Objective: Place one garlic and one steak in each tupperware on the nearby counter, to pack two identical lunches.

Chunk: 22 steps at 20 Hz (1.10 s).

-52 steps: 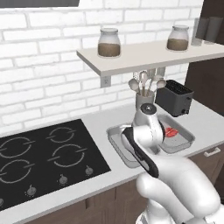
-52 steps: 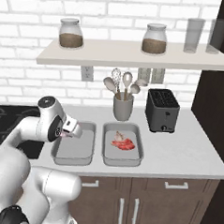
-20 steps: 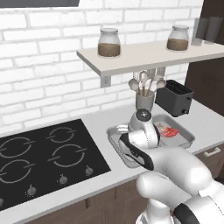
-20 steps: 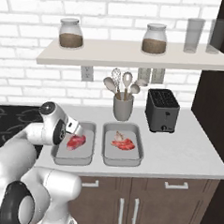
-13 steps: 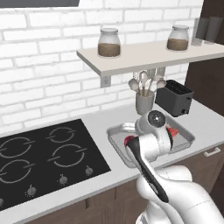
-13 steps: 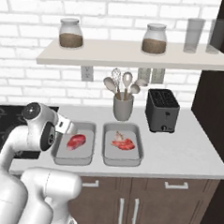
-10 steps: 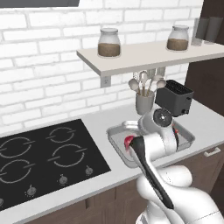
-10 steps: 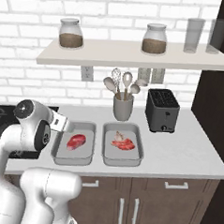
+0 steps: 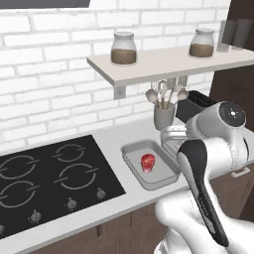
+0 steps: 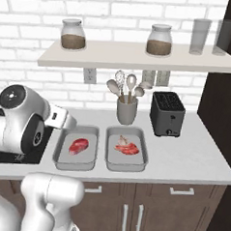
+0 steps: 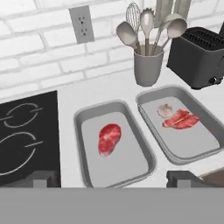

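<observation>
Two trays sat side by side on the counter point(image 10: 192, 161), between the hob point(image 11: 26, 131) and the toaster point(image 10: 167, 113). The right tray point(image 11: 183, 131) held a steak point(image 11: 181, 119) with a pale garlic point(image 11: 165, 110) touching its far end, so that lunch looked packed. The left tray point(image 11: 114, 146) held a steak point(image 11: 109, 138) alone, lying near its middle.

The gripper point(image 11: 113, 177) hung above and in front of the trays, its two fingertips point(image 11: 43, 178) spread wide with nothing between them. In the right base view the hand point(image 10: 61, 119) stood just off the left tray's far-left corner, raised clear of it.

To my eye three of the four pieces were in place and the job in hand was the last garlic. I could not see that second garlic anywhere on the worktop. The next move, I judged, called for the arm, perhaps the base too, to turn away and find it, pinch it gently since it is small and round, and bring it back to the left tray beside the steak.
</observation>
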{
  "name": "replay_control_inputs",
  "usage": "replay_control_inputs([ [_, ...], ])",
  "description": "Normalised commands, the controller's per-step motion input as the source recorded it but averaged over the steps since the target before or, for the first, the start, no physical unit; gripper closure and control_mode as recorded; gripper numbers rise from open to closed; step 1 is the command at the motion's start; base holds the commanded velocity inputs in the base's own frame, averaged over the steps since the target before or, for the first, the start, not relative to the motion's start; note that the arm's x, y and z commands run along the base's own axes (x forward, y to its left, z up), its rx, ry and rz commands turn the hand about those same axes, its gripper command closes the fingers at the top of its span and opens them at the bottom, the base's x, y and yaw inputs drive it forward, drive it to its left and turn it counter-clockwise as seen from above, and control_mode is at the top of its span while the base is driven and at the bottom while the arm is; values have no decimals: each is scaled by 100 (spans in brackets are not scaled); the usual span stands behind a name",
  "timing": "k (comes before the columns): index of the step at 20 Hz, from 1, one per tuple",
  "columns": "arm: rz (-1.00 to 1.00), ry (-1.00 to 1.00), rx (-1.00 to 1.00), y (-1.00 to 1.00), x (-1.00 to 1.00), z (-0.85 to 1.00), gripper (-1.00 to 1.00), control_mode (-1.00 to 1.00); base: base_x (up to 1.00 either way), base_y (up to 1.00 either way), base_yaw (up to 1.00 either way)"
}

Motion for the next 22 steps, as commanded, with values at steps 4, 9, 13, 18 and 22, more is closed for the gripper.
replay_control_inputs([
  [4,21,-7,0,-36,-74,0,-100,-100,0,0,0],
  [9,10,-19,-9,0,-99,0,-100,-100,0,0,0],
  [13,1,-13,-9,0,-74,-1,-100,100,-25,0,0],
  [18,0,0,0,0,0,0,-100,100,-100,0,0],
  [22,0,0,0,0,0,0,-100,100,-100,-47,-13],
])
